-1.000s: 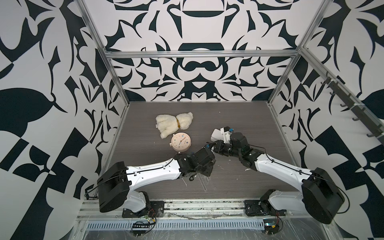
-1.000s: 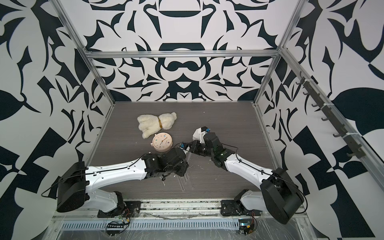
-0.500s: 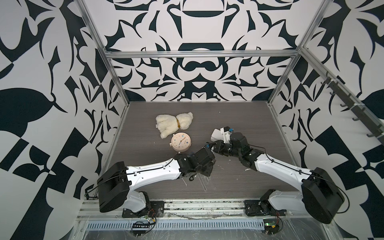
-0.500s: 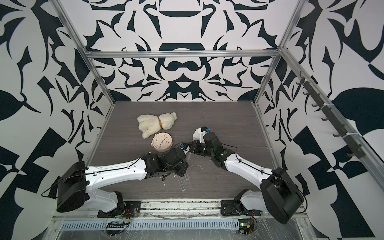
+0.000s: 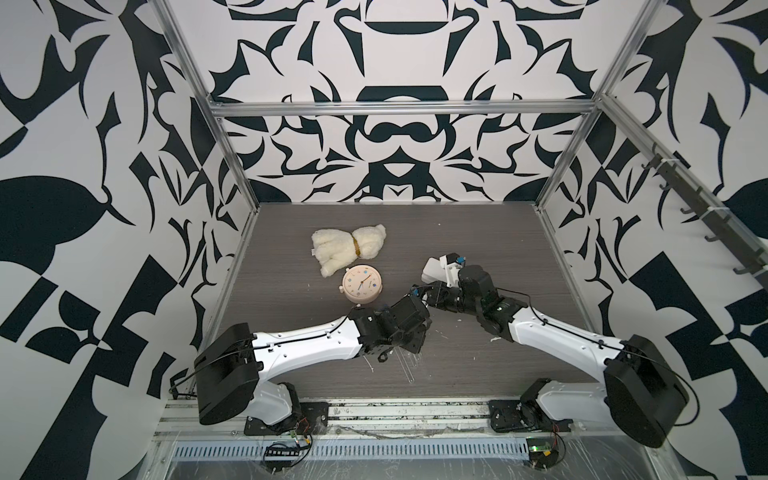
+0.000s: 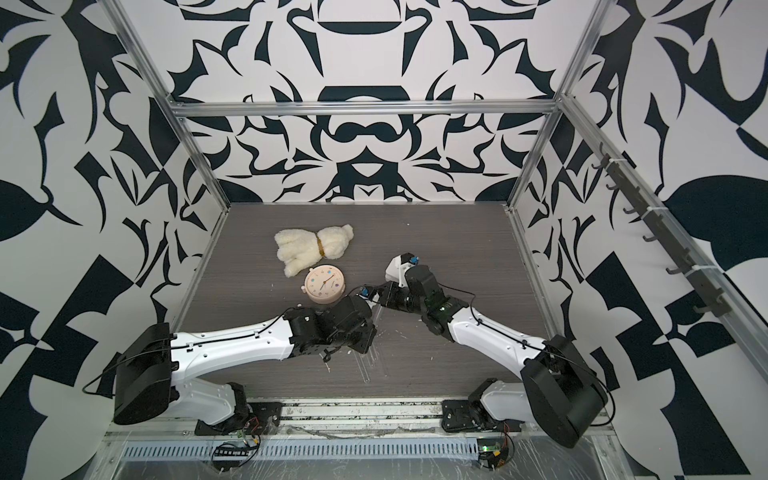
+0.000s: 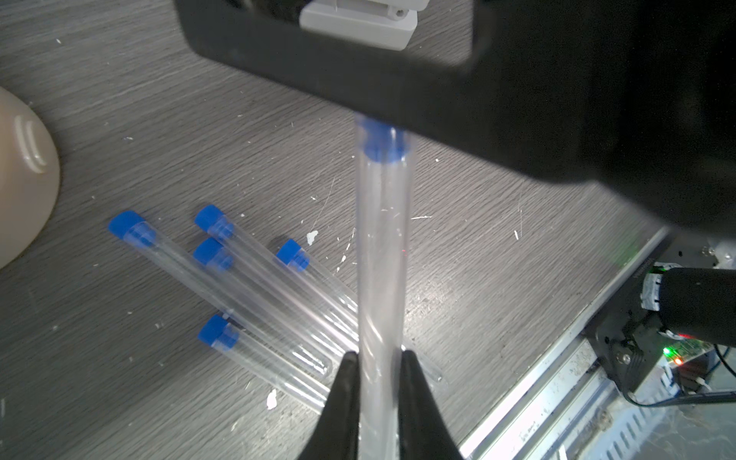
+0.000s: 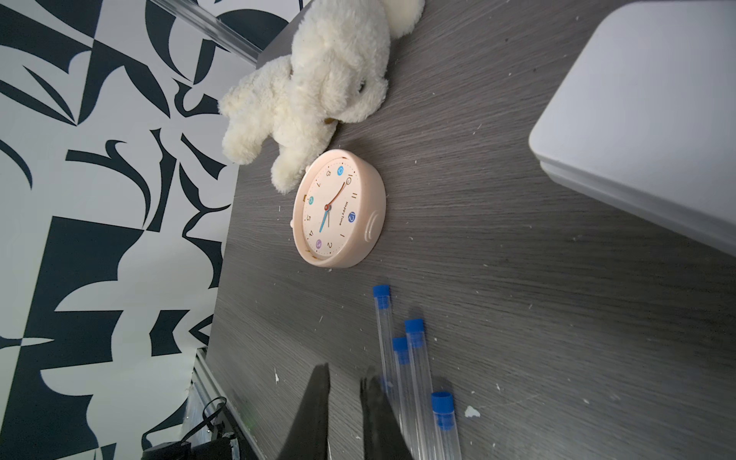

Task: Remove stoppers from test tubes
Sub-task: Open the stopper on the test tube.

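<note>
My left gripper (image 7: 378, 356) is shut on a clear test tube (image 7: 382, 247) and holds it up off the table. The far end of that tube carries a blue stopper (image 7: 381, 141), whose top disappears behind a black finger of my right gripper (image 8: 345, 372). In a top view the blue stopper (image 6: 365, 291) sits at the right fingertips. The right wrist view shows those jaws a tube's width apart and blurred, with no blue between them. Several more stoppered test tubes (image 7: 247, 286) lie side by side on the table under the held one, and some show beside the right fingers (image 8: 418, 382).
A pink round clock (image 5: 360, 284) and a cream plush toy (image 5: 347, 251) lie behind the arms. A white box (image 5: 440, 268) stands at the right wrist. The metal front rail (image 7: 537, 390) runs close to the lying tubes. White flecks dot the grey table (image 5: 498, 232).
The right jaws have narrowed slightly. Both arms stay almost where they were, meeting in front of the clock.
</note>
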`<state>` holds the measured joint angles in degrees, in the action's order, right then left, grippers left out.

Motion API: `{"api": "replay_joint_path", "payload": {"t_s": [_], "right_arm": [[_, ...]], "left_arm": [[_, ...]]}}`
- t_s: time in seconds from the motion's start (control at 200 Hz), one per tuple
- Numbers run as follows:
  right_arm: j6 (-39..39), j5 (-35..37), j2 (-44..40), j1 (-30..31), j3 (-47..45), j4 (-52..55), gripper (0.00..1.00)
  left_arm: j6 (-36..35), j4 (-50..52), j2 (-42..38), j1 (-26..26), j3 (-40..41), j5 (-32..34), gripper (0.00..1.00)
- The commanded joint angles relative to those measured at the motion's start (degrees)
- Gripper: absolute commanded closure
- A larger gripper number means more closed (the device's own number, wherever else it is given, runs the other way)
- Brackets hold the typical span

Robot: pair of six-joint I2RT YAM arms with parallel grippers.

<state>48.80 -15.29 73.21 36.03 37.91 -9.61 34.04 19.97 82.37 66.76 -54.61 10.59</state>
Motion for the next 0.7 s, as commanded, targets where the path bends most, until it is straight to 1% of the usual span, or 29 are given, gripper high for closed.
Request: {"api": "replay_joint_path", "payload": {"t_s": [0.0, 0.175, 0.28, 0.695], "right_arm": [[-3.7, 3.9, -1.5, 0.3, 2.2, 2.9, 1.00], [-4.7, 5.2, -1.8, 0.3, 3.0, 4.1, 1.00], [-4.5, 4.8, -1.9, 0.3, 3.2, 4.1, 1.00], [3.6, -3.2, -2.8, -0.4, 1.2, -4.0, 1.00]], "left_arm": [[-0.3, 0.4, -0.2, 0.1, 0.5, -0.1, 0.89], [-0.2, 0.4, -0.2, 0.1, 0.5, -0.1, 0.90], [-0.1, 0.3, -0.2, 0.1, 0.5, -0.1, 0.90], [-0.1, 0.4, -0.2, 0.1, 1.1, 2.0, 0.91]]}}
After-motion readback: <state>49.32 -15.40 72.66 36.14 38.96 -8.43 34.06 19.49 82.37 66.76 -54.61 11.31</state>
